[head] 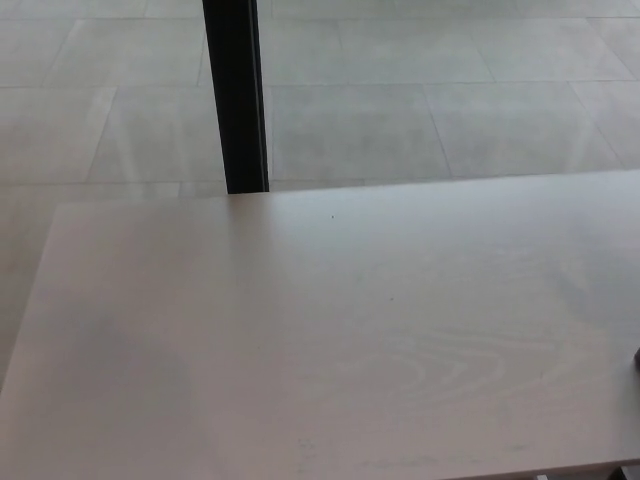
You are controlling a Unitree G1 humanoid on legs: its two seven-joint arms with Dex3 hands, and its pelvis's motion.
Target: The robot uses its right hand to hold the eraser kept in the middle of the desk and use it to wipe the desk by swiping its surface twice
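The pale wooden desk fills the lower part of the head view. No eraser shows anywhere on it. Neither of my hands is in the picture. A tiny dark sliver pokes in at the right edge of the frame, just above the desk top. It is too small to tell what it is. A faint grey shadow lies on the desk just left of it.
A black upright post stands behind the desk's far edge, left of centre. Grey tiled floor lies beyond. The desk's left edge runs diagonally down the left side, and its near edge shows at the bottom right.
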